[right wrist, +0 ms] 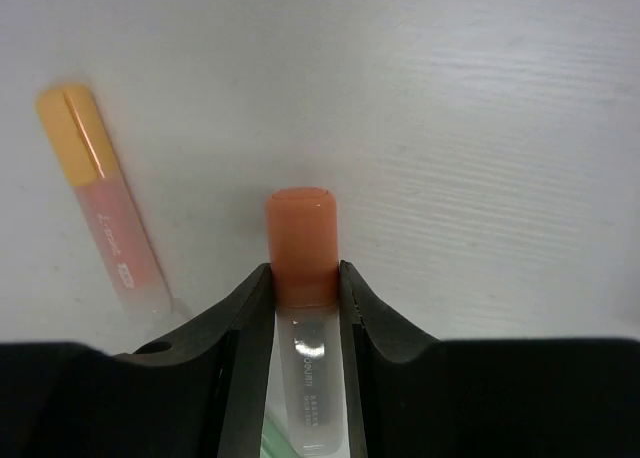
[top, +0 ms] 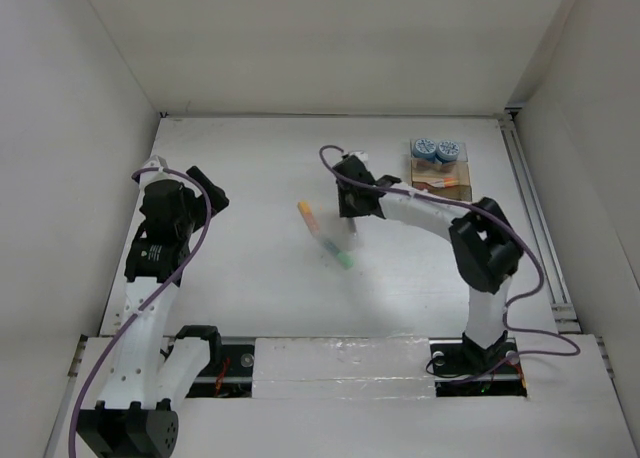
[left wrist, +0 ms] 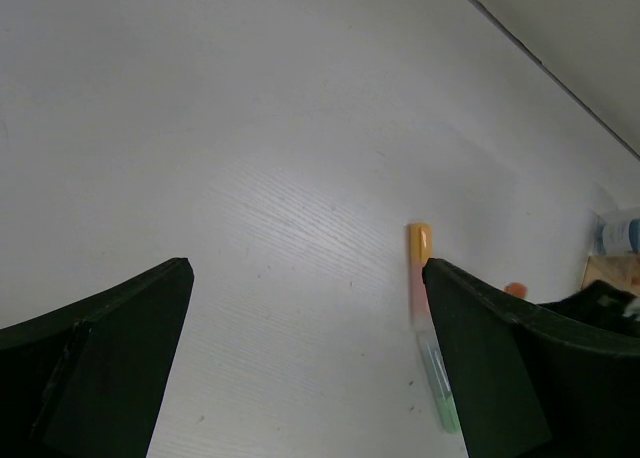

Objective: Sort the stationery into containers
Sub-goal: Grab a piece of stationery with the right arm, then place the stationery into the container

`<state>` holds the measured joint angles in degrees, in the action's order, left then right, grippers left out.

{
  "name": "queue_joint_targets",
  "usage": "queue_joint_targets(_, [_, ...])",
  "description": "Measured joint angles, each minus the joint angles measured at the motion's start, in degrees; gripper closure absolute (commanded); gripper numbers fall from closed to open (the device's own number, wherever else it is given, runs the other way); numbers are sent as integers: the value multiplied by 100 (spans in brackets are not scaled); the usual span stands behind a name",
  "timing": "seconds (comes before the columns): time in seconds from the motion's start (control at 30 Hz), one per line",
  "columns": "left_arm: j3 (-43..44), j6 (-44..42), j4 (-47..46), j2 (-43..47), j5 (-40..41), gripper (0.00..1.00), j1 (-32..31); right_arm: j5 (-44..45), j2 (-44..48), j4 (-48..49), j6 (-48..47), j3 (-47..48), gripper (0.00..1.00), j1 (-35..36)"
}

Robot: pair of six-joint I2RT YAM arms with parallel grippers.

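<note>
Right fingers (right wrist: 245, 308) are clamped on the cap of the coral-capped pen (right wrist: 300, 233), near the clear barrel. Gripping near one end likely leaves length free to slide into a slot. Cannot tell whether it is off the counter (right wrist: 480, 128). Yellow-capped pen (right wrist: 100, 203) and green marker (top: 339, 254) lie loose alongside. Organizer (top: 418, 173) sits near on the right, blue tubs (top: 436, 150) at its far end. Left fingers (left wrist: 110, 378) are wide apart, holding nothing, well clear of the work.

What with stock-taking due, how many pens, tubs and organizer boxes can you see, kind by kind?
Pens and markers: 4 (yellow-capped pen, green marker, orange-capped pen in the right gripper, orange pen in the organizer box)
Blue-and-white tubs: 2
Organizer box: 1
Total: 7
</note>
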<state>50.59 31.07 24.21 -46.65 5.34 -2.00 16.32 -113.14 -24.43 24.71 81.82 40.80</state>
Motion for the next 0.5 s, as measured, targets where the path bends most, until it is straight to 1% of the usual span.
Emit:
queue_joint_targets(0.13, [0,0,0,2,-4,1,0,404,1353,409,881,-686,100,-542])
queue_joint_targets(0.23, [0,0,0,2,-9,1,0,809,2441,870,1746,-1213,100,-1222])
queue_joint_targets(0.3, [0,0,0,2,-15,1,0,1071,3084,1263,2365,-1729,100,-1784])
queue_joint_targets(0.4, [0,0,-2,2,-37,1,0,1388,3661,1661,3215,-2538,100,-2400])
queue_joint_targets(0.47, [0,0,-7,2,-42,1,0,1561,3934,1770,3904,-3187,100,-2658])
queue_joint_targets(0.5, [0,0,-11,4,-42,1,0,1600,4006,1762,4096,-3348,100,-2693])
